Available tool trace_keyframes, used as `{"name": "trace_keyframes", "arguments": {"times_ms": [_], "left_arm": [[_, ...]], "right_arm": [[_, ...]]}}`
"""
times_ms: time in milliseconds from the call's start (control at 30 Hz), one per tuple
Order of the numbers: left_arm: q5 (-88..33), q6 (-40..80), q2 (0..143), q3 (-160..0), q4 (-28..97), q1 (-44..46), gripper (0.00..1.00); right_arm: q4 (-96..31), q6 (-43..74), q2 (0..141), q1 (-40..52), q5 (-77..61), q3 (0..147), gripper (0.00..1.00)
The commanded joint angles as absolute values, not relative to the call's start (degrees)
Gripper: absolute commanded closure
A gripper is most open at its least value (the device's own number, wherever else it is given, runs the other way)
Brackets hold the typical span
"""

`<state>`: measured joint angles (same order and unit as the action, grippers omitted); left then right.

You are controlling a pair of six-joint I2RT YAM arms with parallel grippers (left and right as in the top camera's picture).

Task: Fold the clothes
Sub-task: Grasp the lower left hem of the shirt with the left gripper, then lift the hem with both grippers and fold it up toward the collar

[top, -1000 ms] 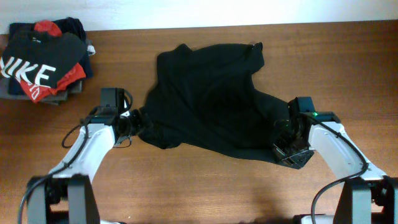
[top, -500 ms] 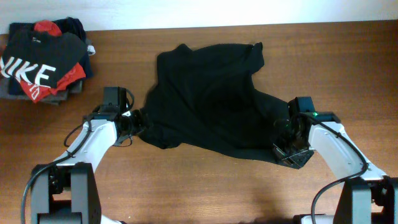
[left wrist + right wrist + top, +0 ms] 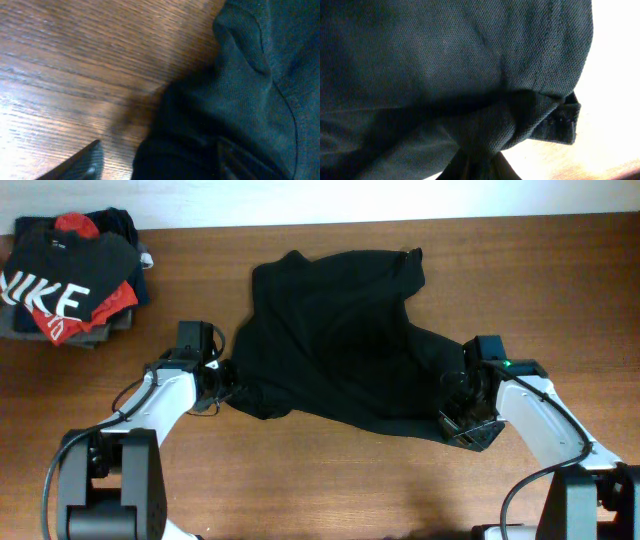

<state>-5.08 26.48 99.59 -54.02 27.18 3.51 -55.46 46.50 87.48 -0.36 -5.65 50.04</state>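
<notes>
While the black T-shirt [image 3: 340,350] lies crumpled & unfolded mid-surface, nearer the far edge than the near one, both arms sit at its near hem. L side: the left gripper [image 3: 222,375] is at the shirt's left near edge w/ jaws spread, one finger [image 3: 87,161] on bare wood of the surface [image 3: 330,480], a fold of cloth between the two. R side: the right gripper [image 3: 455,405] is pressed together, pinching a bunched bit of the shirt's right near corner, hem stitching visible in the wrist view. Far left corner holds a pile [image 3: 70,280] of other garments, NIKE shirt [image 3: 50,295] on top, well apart from the T-shirt.
</notes>
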Motion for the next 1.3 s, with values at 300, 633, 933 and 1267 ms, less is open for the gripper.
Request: {"name": "trace_keyframes", "arguments": {"times_ms": [300, 633, 933, 1267], "left_arm": [[-4.67, 26.06, 100.22, -55.02, 27.33, 3.75, 0.96], [-4.6, 23.66, 99.13, -68.82, 44.29, 3.6, 0.99], [-3.16, 21.08, 89.25, -80.49, 52.16, 3.64, 0.99], [-3.11, 20.88, 70.37, -82.43, 50.83, 3.64, 0.99]], "right_arm": [[-55.51, 46.74, 87.68, -0.75, -5.8, 50.81, 0.87], [-56.9, 46.74, 87.68, -0.78, -5.76, 51.18, 0.96], [-70.41, 46.68, 87.66, -0.71, 1.08, 66.85, 0.96], [-85.97, 39.18, 87.26, -0.34, 1.63, 96.01, 0.96]]}}
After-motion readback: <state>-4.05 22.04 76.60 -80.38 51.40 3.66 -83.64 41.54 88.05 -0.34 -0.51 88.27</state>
